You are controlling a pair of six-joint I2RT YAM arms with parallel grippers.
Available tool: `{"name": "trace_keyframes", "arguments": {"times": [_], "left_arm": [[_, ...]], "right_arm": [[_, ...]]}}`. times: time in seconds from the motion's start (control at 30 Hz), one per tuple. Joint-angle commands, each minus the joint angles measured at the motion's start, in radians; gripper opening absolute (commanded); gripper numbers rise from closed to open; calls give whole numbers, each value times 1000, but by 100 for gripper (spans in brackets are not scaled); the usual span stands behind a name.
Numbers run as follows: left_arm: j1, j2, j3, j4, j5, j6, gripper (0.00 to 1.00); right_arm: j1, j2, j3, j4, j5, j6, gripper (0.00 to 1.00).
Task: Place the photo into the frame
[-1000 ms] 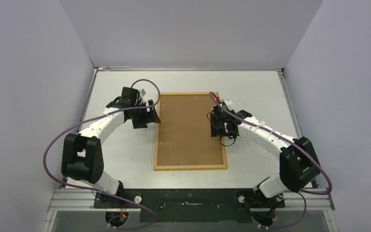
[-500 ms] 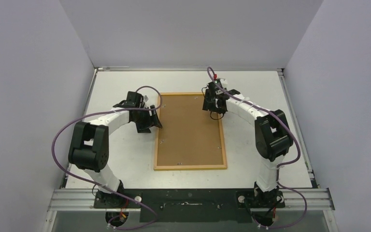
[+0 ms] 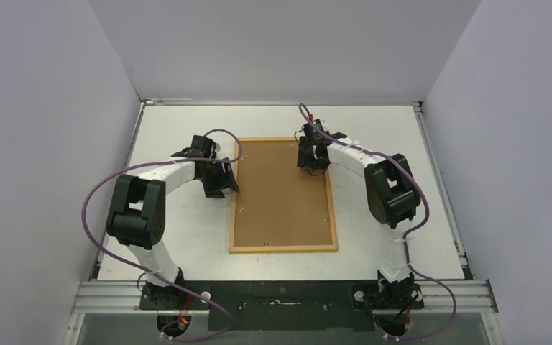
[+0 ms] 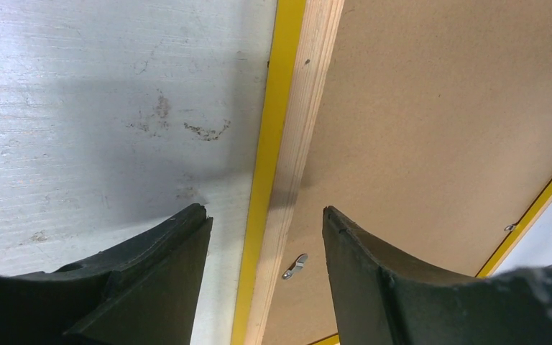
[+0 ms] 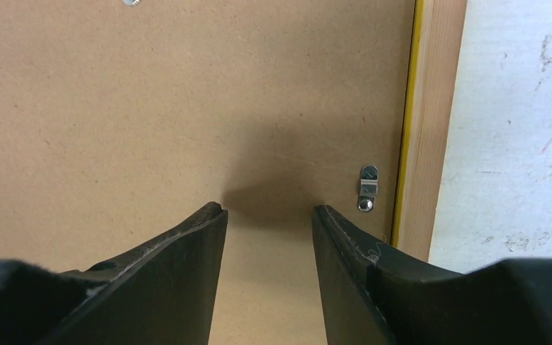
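Frame [image 3: 283,249] is lying face-down mid-picture, photo not showing; left hand [image 4: 266,215] straddling its left rail and right hand [image 5: 267,210] over the backing board [image 3: 282,194] are hanging part-open, empty, risking shoving the frame askew.

The large rectangular frame [image 4: 298,144] shows bare light wood, fine-grained and matt, with a smooth bright yellow painted edge. The brown backing board [image 5: 187,108] is matt, faintly fibrous hardboard. At its 3 o'clock edge a small turn clip [image 5: 367,188] is shiny metal. The white bench [image 4: 115,108] looks matt, scuffed and scratched.
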Motion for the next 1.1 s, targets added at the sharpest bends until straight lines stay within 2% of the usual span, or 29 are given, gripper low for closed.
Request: {"name": "trace_keyframes", "arguments": {"times": [0.0,0.53,0.8,1.07], "left_arm": [[-5,3,15,2,0,-10,56],[-6,12,-4,8,1,-17,52],[-6,14,-13,17,8,-21,51],[-6,21,-12,19,10,-22,51]], "right_arm": [[-12,7,43,12,26,-31,48],[-17,34,40,17,119,-85,48],[-19,55,40,21,100,-136,48],[-19,84,60,15,131,-86,48]]}}
